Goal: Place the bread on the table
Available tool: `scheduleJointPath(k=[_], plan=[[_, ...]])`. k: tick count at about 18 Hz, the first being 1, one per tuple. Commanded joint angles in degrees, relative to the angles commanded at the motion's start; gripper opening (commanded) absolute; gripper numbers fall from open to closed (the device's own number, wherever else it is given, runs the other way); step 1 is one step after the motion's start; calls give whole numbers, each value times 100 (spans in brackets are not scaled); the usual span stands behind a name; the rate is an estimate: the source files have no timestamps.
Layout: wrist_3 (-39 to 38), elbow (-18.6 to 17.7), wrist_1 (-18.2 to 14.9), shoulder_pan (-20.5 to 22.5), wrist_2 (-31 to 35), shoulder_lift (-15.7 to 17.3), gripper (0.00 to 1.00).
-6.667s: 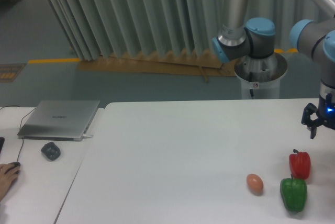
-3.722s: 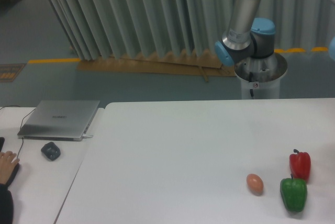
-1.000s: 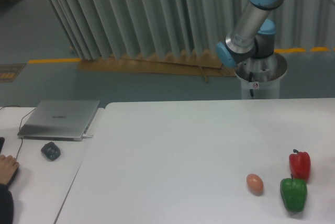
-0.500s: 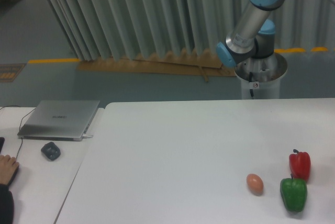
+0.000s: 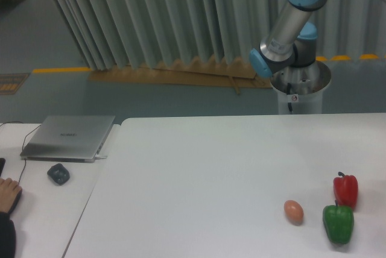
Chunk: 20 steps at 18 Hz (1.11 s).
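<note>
The bread is out of view. The large white table (image 5: 199,173) fills the lower middle and right of the camera view. Only the arm's upper links (image 5: 289,23) show, leaning from the base at the back right up toward the top right corner. The gripper is beyond the frame's edge, so its state does not show.
An orange-brown egg (image 5: 294,211), a red pepper (image 5: 345,189) and a green pepper (image 5: 338,223) sit near the table's right front. On the narrower desk at left lie a closed laptop (image 5: 69,137), a dark mouse (image 5: 58,173) and a person's hand (image 5: 7,193).
The gripper, visible at the right edge 6.7 s ago, has left the frame. The arm's links have swung toward the upper right. In the last second nothing visibly moved.
</note>
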Motion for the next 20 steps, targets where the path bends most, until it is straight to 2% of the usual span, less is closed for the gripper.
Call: scheduleJointPath(k=[6, 9, 10, 14, 16, 20], plan=[[-114, 26, -606, 0, -212, 325, 20], [-140, 18, -1133, -9, -273, 545, 20], [-219, 9, -1213, -35, -300, 589, 20], [-903, 9, -1363, -333, -528, 739, 20], [-1404, 9, -1372, -745, -589, 782, 20], [-1923, -61, -1363, -1149, -1055, 923, 20]])
